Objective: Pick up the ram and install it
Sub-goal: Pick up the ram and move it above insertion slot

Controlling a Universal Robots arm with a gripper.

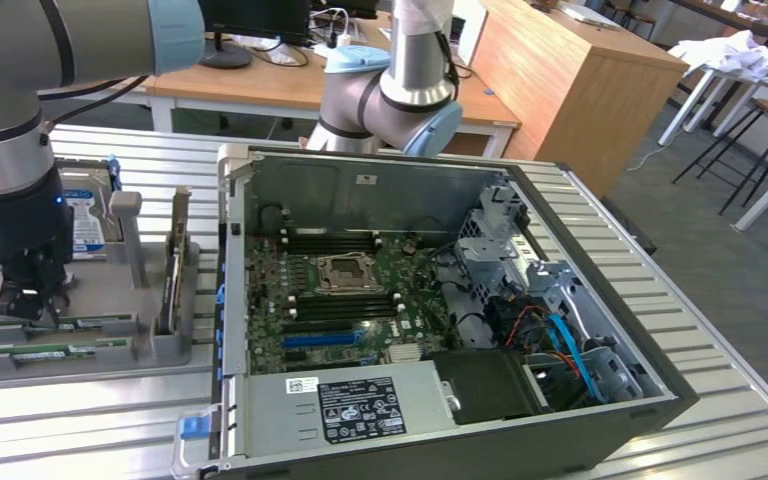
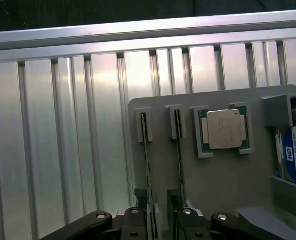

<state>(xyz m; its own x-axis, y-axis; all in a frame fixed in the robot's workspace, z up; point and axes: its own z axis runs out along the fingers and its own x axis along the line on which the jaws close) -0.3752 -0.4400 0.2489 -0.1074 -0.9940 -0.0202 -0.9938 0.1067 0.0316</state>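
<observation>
Wrist view: the end effector (image 2: 156, 207) stands with its jaws part open over the grey tray (image 2: 222, 190). As far as we can judge it straddles the ram (image 2: 147, 150), a thin green stick seen edge-on, and nothing is gripped. A twin stick (image 2: 179, 145) sits just beside it, with a processor (image 2: 223, 129) in the next pocket.

Exterior view: we see the arm (image 1: 11, 170) low over that tray at the exterior view's left, on the slatted bench (image 1: 104, 430) beside the open computer case (image 1: 357, 185). We judge the close neighbour to be the danger. An off-centre closing could catch the twin or tilt the ram, and a crooked grip would spoil its seating in the motherboard slots (image 1: 337, 242).
</observation>
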